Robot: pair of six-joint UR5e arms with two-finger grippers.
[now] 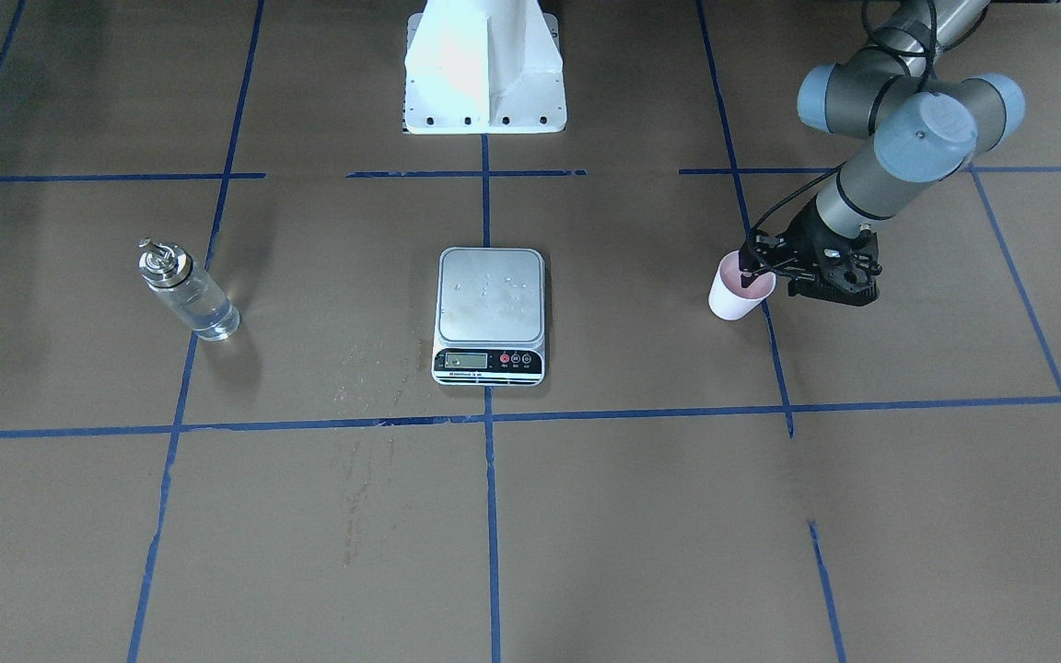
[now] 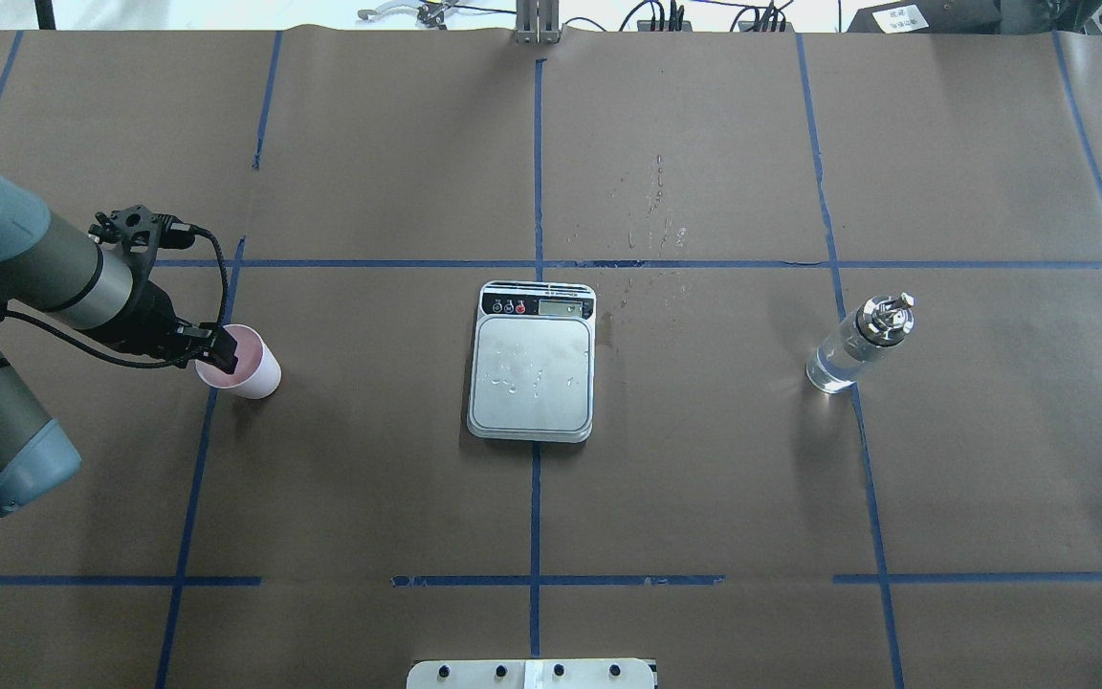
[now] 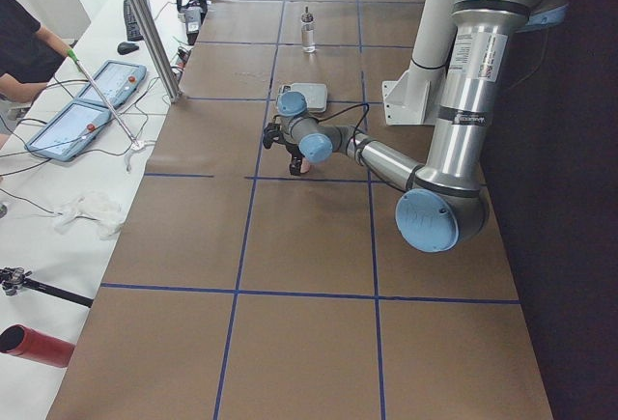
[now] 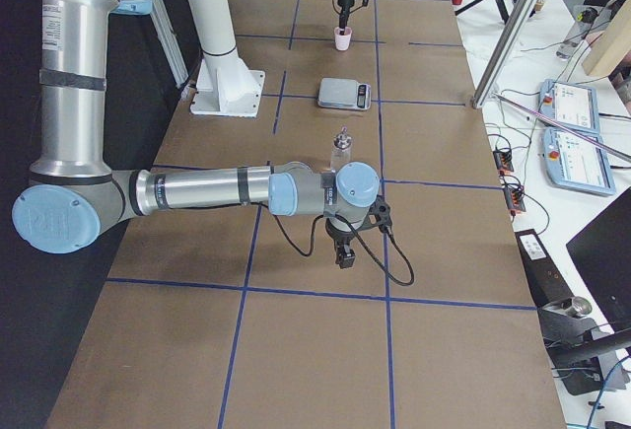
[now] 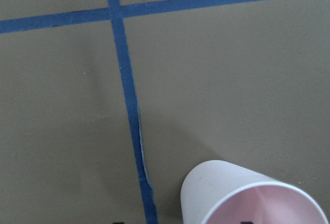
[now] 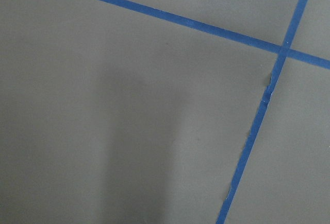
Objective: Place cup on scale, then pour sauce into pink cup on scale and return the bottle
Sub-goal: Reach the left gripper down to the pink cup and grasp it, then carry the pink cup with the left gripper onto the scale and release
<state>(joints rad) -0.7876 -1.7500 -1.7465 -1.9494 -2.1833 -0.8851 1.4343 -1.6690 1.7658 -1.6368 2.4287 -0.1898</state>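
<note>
The pale pink cup [image 1: 735, 296] stands on the brown paper on my left side, apart from the scale [image 1: 491, 295] at the table's centre. My left gripper [image 1: 759, 269] is at the cup's rim, open, with one finger inside the cup and the other outside its wall; the left wrist view shows the cup [image 5: 242, 193] at the bottom right. The glass bottle [image 1: 188, 295] with the silver cap stands upright on my right side, with clear sauce in it. My right gripper [image 4: 343, 254] hangs over bare paper near the bottle [image 4: 341, 148]; it is open.
The scale's platform [image 2: 532, 373] carries a few droplets. Blue tape lines [image 2: 537, 264] divide the paper. Dried splash marks [image 2: 651, 215] lie beyond the scale. The white robot base [image 1: 484, 69] stands behind the scale.
</note>
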